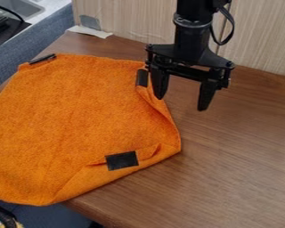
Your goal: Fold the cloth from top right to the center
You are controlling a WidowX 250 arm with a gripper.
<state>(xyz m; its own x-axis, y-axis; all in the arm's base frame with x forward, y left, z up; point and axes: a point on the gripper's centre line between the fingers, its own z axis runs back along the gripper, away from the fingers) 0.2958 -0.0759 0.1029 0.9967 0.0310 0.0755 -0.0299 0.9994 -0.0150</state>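
Note:
The black gripper (181, 102) hangs from the top edge over the cloth's upper right side, its two fingers spread apart with nothing between them. Its left finger is over the cloth's right edge, close to a dark patch; its right finger is over bare wood. The orange cloth (79, 120) covers the left part of the table. Dark patches sit at its top left corner, its upper right edge and near its lower right. The right edge is creased and partly turned over, and the lower right border is folded inward. Whether the left finger touches the cloth, I cannot tell.
The brown wooden table (240, 160) extends to the right. A pale panelled wall (261, 40) stands behind it. At the back left lie a whitish strip (88, 31) and, beyond the table, a grey sink (23, 6). The table's front edge runs under the cloth's bottom.

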